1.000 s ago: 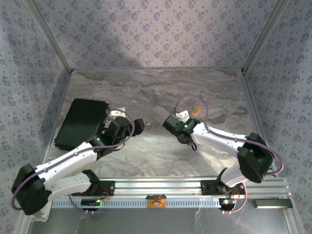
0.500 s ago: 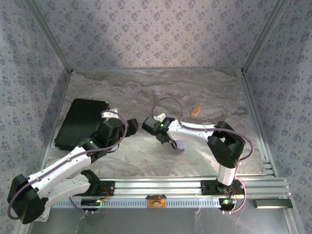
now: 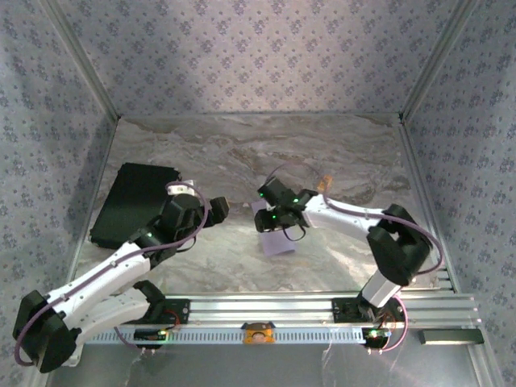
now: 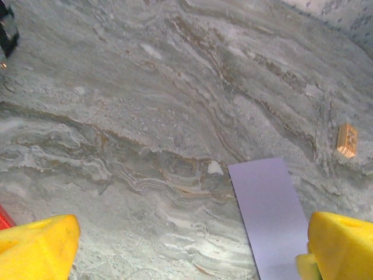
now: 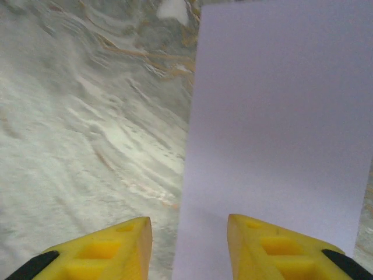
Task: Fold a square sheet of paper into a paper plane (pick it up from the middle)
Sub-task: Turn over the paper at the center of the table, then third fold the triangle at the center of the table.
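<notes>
- The sheet [image 3: 275, 238] lies flat on the table [image 3: 347, 145], just below the centre of the top view and under the right gripper; both wrist views show it as a long rectangle, not a square, so it is probably folded once already, though I can make out no crease; there is no dart shape yet.
- Lying mid-table puts it within reach of both arms, which I judge to be the reason for the spot.
- The right gripper [image 5: 189, 245] sits low over the sheet's upper end in the top view; its fingers [image 5: 111, 251] are parted with an open gap and pinch nothing; in the wrist view one finger is over the paper and the other over bare table, with the sheet's left edge running up between them; this reads as a release or a placing, not a grasp.
- The right arm rises from its base at lower right to a raised elbow at the right; the forearm reaches left toward the centre, with the wrist tipped down at the paper.
- The left gripper [image 3: 216, 208] is spread wide and empty; it hangs left of the sheet, clear of it; in its own view the sheet runs into the lower right of the frame, just beside one yellow finger [image 4: 341, 245]; it looks parked out of the other arm's way, yet near enough to help press a crease.
- The left arm stretches diagonally from lower left up toward the centre; it is long and low, and its wrist is beside the lower right corner of the pad [image 3: 133, 201].
- The tan block [image 3: 325, 183] lies up and right of the sheet, apart from it; neither it nor the pad hinders the fold.
</notes>
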Tool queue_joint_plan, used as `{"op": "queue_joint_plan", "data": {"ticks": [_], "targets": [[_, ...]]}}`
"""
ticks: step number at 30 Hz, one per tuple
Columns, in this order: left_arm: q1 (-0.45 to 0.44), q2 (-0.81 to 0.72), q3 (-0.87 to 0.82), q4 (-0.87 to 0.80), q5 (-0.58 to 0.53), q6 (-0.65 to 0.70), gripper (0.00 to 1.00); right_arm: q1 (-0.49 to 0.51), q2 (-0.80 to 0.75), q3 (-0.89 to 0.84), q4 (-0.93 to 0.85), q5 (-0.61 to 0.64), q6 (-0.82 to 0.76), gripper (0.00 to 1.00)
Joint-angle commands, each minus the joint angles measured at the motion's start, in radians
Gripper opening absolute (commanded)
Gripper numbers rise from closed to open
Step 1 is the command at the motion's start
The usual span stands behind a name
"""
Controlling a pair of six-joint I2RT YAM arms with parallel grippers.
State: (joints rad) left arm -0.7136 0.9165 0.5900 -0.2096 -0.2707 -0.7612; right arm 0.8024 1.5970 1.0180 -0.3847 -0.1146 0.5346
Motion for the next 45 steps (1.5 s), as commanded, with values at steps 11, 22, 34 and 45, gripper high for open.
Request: {"op": "queue_joint_plan", "data": {"ticks": [11,22,34,45], "targets": [[0.018,0.351,0.159,-0.018,0.27,-0.018,0.72,-0.32,-0.179,-0.334,0.244,-0.361,0.078,0.14],[0.018,0.564,0.245,0.057,0.456,-0.094,0.58,-0.339,-0.064,-0.349,0.331,-0.453,0.082,0.08],[0.018,0.662,0.244,0.16,0.577,-0.155,0.56,-0.366,0.043,-0.4,0.333,-0.435,0.197,0.09],[0.006,0.758,0.26,0.249,0.648,-0.206,0.43,-0.37,0.034,-0.45,0.395,-0.442,0.291,0.09]]}}
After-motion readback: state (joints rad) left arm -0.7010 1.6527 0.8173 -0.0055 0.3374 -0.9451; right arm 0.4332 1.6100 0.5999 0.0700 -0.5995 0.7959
